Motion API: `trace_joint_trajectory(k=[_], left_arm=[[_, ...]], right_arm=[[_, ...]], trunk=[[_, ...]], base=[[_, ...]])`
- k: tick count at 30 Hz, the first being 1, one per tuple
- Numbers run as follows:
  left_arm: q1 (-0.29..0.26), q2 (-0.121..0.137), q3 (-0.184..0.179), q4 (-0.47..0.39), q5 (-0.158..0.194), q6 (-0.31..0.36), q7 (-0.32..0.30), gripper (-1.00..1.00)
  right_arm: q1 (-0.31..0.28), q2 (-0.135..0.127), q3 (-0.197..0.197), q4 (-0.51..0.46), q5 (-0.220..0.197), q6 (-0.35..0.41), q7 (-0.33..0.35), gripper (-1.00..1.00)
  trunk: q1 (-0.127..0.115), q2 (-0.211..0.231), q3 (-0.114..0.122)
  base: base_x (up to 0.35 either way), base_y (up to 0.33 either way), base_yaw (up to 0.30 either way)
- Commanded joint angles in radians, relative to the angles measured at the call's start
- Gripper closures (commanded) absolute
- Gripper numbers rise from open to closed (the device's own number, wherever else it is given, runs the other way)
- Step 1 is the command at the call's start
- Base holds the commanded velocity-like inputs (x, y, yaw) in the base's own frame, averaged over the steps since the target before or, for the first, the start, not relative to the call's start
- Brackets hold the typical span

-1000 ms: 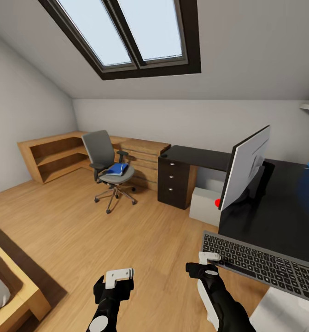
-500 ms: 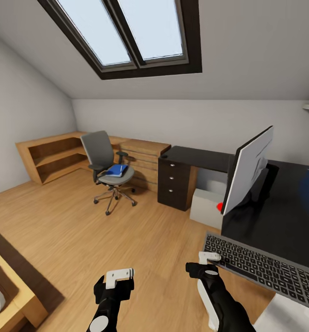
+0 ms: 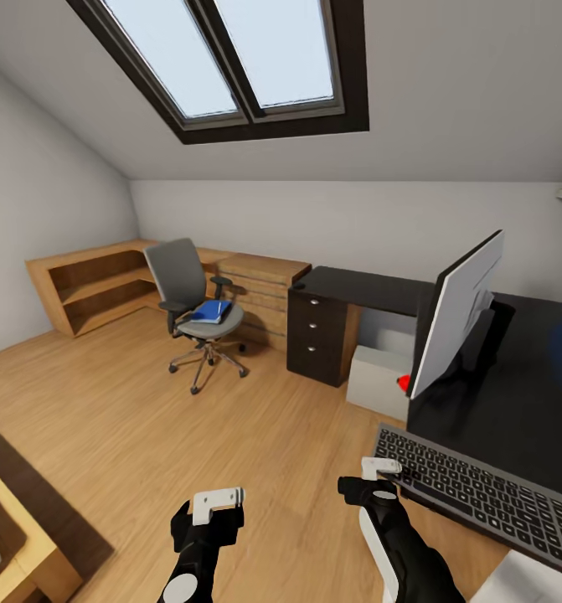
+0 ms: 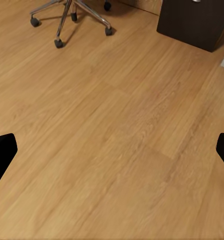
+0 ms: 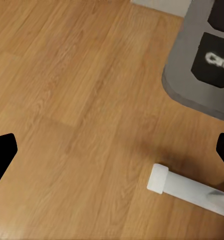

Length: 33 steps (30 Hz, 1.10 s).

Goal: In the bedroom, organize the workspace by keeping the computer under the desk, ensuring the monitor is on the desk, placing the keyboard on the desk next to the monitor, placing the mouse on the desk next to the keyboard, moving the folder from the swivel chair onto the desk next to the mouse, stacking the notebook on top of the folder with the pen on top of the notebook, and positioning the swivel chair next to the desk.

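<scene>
In the head view both arms are held low and near, forearms reaching forward over the wood floor (image 3: 121, 419). The left gripper (image 3: 216, 500) hangs over bare boards; the right gripper (image 3: 382, 466) sits just beside the near left corner of the keyboard (image 3: 482, 494). From here I cannot tell how far either pair of jaws stands apart. The keyboard lies flat on the black desk (image 3: 515, 402), its long axis running from near right to far left, that corner overhanging the desk edge. Behind it the monitor (image 3: 456, 314) stands upright, silver back toward the camera, the computer's red button showing beside its lower corner. The computer (image 3: 377, 381) sits on the floor under the desk, right of the black drawer unit (image 3: 318, 333). Far left, well apart from the desk, the swivel chair (image 3: 193, 310) carries the folder (image 3: 211, 311) on its seat.

In the left wrist view, black fingertips (image 4: 2, 152) sit wide apart with nothing between; the chair's chrome base (image 4: 71, 15) lies beyond.

In the right wrist view the fingertips (image 5: 1, 150) are likewise spread and empty, the keyboard corner (image 5: 202, 65) ahead above the floor.
</scene>
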<state>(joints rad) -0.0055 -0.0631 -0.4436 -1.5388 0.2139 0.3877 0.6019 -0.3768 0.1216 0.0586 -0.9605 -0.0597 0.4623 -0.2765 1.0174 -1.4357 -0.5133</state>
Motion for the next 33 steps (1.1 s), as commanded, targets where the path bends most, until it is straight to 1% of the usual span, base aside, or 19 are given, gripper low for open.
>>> trace_joint_trajectory(k=[1, 3, 9, 13, 17, 28, 33], left_arm=[[-0.001, 0.000, -0.001, -0.001, 0.007, 0.003, 0.008, -1.00], [-0.001, 0.000, -0.001, -0.001, 0.007, 0.002, 0.008, -1.00], [-0.001, 0.000, -0.001, 0.008, 0.007, 0.002, 0.007, -1.00], [-0.001, -0.001, -0.001, 0.008, 0.007, 0.002, 0.007, -1.00], [-0.001, -0.001, -0.001, 0.008, 0.008, 0.003, 0.006, -1.00], [-0.001, -0.001, 0.000, 0.008, 0.010, 0.004, 0.006, -1.00], [-0.001, -0.001, 0.000, 0.008, 0.011, 0.005, 0.006, -1.00]], right_arm=[[-0.001, -0.001, 0.003, -0.001, -0.006, 0.004, -0.008, -1.00], [-0.001, -0.002, 0.003, -0.001, -0.006, 0.004, -0.008, -1.00], [-0.001, -0.002, 0.003, -0.001, -0.005, 0.005, -0.008, -1.00], [-0.001, -0.002, 0.003, -0.002, -0.005, 0.004, -0.008, -1.00], [-0.001, -0.002, 0.003, -0.001, -0.005, 0.004, -0.007, -1.00], [-0.001, -0.002, 0.003, -0.001, -0.005, 0.004, -0.007, -1.00], [-0.001, -0.002, 0.003, -0.001, -0.006, 0.004, -0.007, -1.00]], trunk=[[0.000, -0.001, -0.001], [0.000, -0.001, -0.001], [0.000, -0.001, -0.001], [0.000, -0.001, -0.001], [0.000, -0.001, -0.001], [0.000, -0.001, -0.001], [0.000, -0.001, -0.001]], base=[[0.129, 0.000, 0.000], [0.223, 0.000, 0.000], [0.057, 0.000, 0.000], [0.193, 0.000, 0.000], [0.052, 0.000, 0.000], [-0.186, 0.000, 0.000], [-0.299, 0.000, 0.000]])
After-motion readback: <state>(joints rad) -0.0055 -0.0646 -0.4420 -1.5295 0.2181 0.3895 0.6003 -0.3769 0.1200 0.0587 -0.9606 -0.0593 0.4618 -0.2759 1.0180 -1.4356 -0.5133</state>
